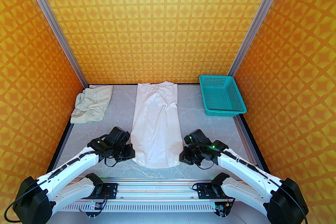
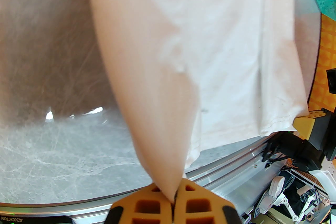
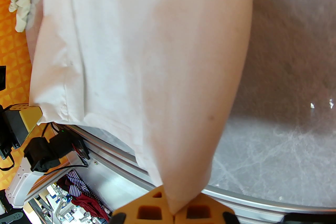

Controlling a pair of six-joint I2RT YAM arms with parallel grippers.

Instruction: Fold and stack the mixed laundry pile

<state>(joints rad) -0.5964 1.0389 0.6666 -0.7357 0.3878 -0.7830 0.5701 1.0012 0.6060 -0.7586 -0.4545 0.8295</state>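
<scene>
White long-sleeved shirt lies as long narrow strip down middle of surface, collar far, hem near arms. Left pincer pinched tight on near-left hem corner. Right pincer pinched tight on near-right corner. Cloth drawn to point in each grip. Beige-cream piece bunched far left, apart from shirt. Teal basket far right.

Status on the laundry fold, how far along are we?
Done: the white shirt lies mid-table as a long narrow strip, no sleeves sticking out. In hand: the left gripper and right gripper are each shut on a near hem corner. Left: fold the strip crosswise, then handle the beige piece, loosely bunched at the far left, and stack the two.
</scene>
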